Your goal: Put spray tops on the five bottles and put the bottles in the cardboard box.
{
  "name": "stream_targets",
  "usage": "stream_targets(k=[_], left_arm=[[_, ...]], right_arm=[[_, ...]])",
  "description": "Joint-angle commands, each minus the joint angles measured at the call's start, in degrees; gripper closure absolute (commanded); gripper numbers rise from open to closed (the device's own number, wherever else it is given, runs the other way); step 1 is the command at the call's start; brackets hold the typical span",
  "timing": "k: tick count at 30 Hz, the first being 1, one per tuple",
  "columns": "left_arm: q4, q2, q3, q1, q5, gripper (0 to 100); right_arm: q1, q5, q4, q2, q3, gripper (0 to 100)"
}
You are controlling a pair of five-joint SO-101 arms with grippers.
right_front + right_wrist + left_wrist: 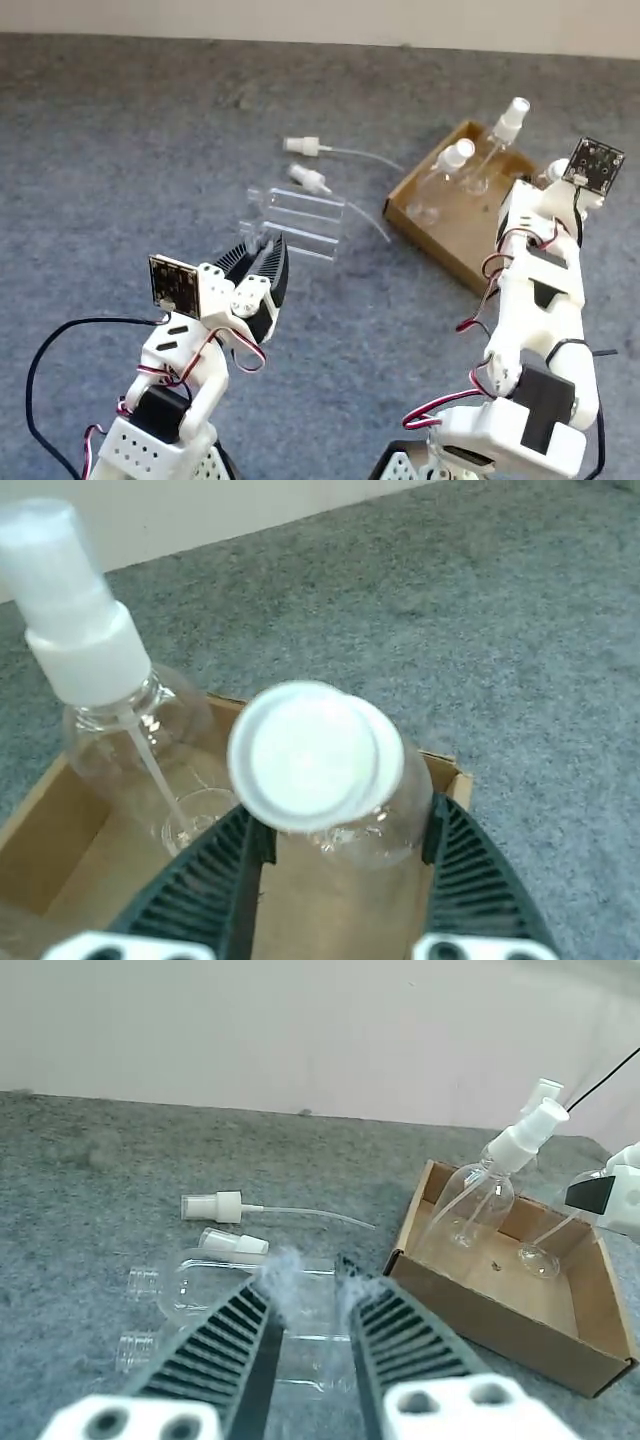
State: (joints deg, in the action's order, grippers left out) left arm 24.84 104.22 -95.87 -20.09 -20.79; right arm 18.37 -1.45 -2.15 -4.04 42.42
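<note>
Clear bottles, five: two uncapped bottles lie side by side on the carpet, necks toward the high view's left, just beyond my left gripper, whose fingers are parted. Two capped bottles stand in the cardboard box. My right gripper clamps the third capped bottle upright there. Two spray tops lie loose.

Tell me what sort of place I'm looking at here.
Most likely a robotics test bench rather than a home. Two white plastic robot arms with exposed wiring stand at a grey carpet-like table surface, with clear plastic bottles and a shallow brown cardboard box before a plain pale wall.
</note>
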Motion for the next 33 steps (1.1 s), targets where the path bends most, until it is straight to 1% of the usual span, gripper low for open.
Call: stream_targets(k=[1,7,13,22,23,27,33], left_arm=[[0.0,0.9,-1.1,0.3,-0.5,97],[0.1,0.9,-1.1,0.3,-0.5,97],[0.1,0.9,-1.1,0.3,-0.5,97],[0.1,0.9,-1.1,0.3,-0.5,97],[0.1,0.9,-1.1,0.3,-0.5,97],[0.1,0.9,-1.1,0.3,-0.5,97],[0.1,0.9,-1.1,0.3,-0.5,97]], right_arm=[[0.7,-0.4,-0.3,0.5,-2.1,86.5],[0.7,-0.4,-0.4,2.6,-2.2,86.5],[0.7,-0.4,0.0,5.6,-5.6,86.5],[0.7,-0.4,0.0,5.6,-5.8,86.3],[0.7,-0.3,0.0,5.6,-5.8,86.3],[0.4,4.4,0.0,5.5,-5.7,86.3],[0.4,5.1,0.0,5.5,-5.7,86.3]])
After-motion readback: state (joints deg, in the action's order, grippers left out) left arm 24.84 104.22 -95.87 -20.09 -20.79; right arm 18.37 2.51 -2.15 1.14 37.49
